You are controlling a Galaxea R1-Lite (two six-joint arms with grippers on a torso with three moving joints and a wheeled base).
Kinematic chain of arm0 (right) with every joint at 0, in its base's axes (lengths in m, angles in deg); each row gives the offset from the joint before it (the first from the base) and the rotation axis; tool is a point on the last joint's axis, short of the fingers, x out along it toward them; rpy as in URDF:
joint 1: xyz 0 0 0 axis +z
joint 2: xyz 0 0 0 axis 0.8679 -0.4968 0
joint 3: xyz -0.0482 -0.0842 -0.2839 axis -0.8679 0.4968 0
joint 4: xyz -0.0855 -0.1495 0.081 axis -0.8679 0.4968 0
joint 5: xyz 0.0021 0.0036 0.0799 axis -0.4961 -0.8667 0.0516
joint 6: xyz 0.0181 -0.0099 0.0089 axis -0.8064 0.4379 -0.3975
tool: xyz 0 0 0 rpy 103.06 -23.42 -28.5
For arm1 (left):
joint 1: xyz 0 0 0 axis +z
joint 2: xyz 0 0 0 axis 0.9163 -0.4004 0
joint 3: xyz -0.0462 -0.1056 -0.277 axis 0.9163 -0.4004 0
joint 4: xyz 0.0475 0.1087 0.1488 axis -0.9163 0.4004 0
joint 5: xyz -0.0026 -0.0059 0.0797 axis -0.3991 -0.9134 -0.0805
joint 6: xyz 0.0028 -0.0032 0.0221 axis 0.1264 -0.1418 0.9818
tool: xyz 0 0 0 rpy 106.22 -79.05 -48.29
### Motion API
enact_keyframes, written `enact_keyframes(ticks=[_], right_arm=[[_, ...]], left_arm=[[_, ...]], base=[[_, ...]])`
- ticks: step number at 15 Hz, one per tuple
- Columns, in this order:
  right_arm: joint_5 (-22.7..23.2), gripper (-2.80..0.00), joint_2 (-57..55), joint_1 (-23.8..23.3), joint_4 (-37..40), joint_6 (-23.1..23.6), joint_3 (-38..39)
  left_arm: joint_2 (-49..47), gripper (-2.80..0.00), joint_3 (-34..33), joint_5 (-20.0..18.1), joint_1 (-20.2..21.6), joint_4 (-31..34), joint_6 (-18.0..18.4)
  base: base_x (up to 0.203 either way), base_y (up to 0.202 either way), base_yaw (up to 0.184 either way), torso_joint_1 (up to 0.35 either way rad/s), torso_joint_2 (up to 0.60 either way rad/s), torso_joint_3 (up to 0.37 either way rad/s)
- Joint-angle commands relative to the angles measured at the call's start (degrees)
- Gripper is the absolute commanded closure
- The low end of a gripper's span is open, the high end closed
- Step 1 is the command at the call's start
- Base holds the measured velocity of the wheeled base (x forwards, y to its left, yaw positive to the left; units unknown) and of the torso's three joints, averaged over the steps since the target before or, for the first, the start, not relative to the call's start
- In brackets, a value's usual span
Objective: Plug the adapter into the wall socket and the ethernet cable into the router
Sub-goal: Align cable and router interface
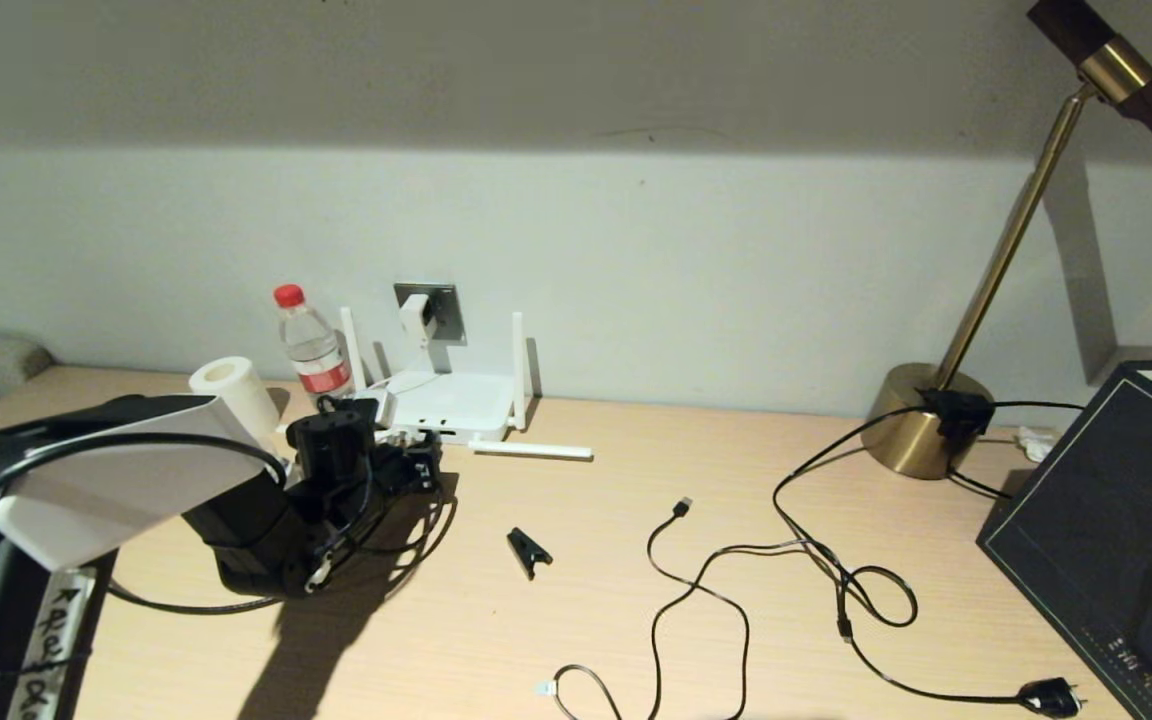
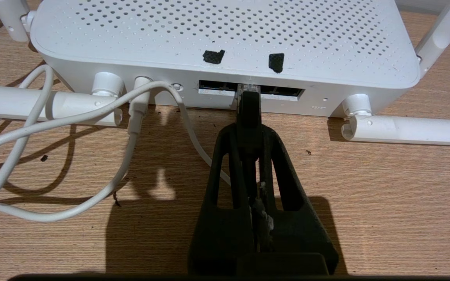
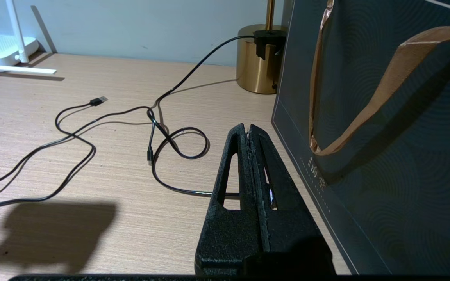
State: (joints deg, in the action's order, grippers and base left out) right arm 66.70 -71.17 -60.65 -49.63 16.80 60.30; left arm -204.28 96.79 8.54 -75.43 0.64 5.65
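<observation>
I had the left gripper [image 2: 248, 102] low at the back of the table [image 1: 636, 600], its fingers pinching the ethernet cable [image 2: 247, 90] by the clear plug, whose tip sat at the mouth of a port in the router [image 2: 225, 35]. Only the left wrist view showed this; from the head view my own left arm blocked the port row. The router stood against the wall at the table's back edge, with the adapter [image 1: 415, 317] seated in the wall socket [image 1: 446, 310] just above it and its white cord [image 2: 53, 156] looping across the wood beside my fingers. A water bottle [image 1: 312, 345] and a paper roll [image 1: 234, 393] crowded the router's left side, one antenna [image 1: 532, 450] lying flat on the right. The right gripper [image 3: 250, 130] hung idle near the table's right edge, pressed together on nothing (the right wrist view alone showed that), beside a dark paper bag [image 3: 385, 136]. Loose black cables [image 1: 736, 580], a small black clip [image 1: 528, 550] and a brass lamp base [image 1: 921, 425] lay toward mid-table and the right.
</observation>
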Motion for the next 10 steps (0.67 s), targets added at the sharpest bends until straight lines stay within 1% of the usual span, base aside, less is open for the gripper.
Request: enact_keyframes(ticks=[1, 10], right_arm=[[0.02, 0.0, 0.02, 0.0, -0.04, 0.02, 2.02], [0.02, 0.0, 0.02, 0.0, -0.04, 0.02, 2.02]], left_arm=[[-0.24, 0.0, 0.1, 0.0, 0.05, -0.46, -0.04], [-0.32, 0.0, 0.98, 0.0, 0.11, -0.46, -0.04]], base=[[0.0, 0.0, 0.0, 0.0, 0.0, 0.0], [0.0, 0.0, 0.0, 0.0, 0.0, 0.0]])
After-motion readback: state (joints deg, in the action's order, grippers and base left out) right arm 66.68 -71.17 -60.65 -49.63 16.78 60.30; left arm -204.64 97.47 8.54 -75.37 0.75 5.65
